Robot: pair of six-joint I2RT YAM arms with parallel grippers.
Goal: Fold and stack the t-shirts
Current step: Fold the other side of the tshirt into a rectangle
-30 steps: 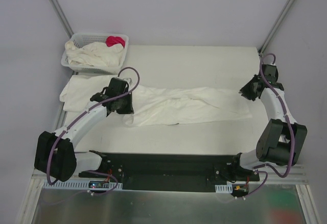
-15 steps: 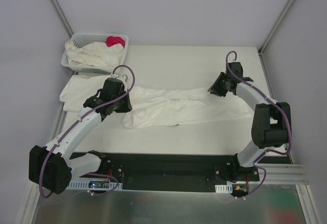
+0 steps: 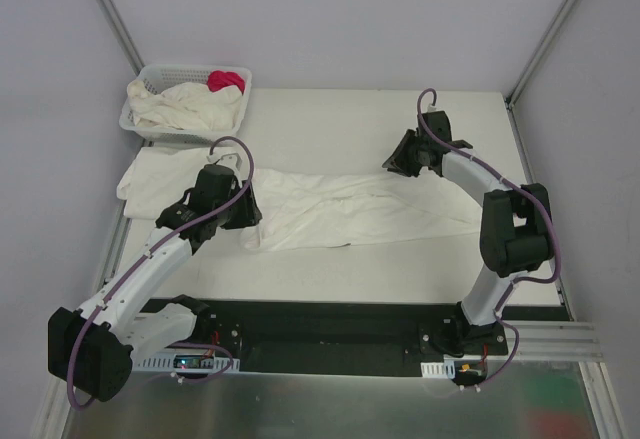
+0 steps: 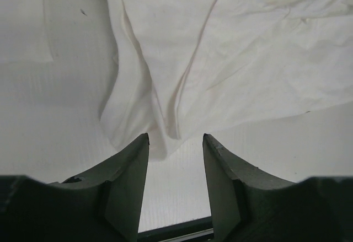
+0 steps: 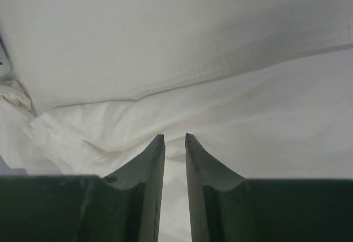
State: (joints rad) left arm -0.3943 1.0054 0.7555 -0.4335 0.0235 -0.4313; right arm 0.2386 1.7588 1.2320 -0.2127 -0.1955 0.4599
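The tool (image 5: 175,137) rises from the bottom centre, its two dark fingers narrowly parted. Beyond their tips a white t-shirt (image 5: 265,126) fills the middle band, crumpled toward the left edge. The pale tabletop (image 5: 165,27) covers the upper half.

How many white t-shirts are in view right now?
3: the stretched t-shirt across the middle of the table, the flat t-shirt at its left edge, the heaped t-shirt in the basket. More may hide beneath those.

A white lattice basket (image 3: 243,84) sits at the table's (image 3: 330,119) far left corner, with a pink-red cloth (image 3: 226,81) inside it.
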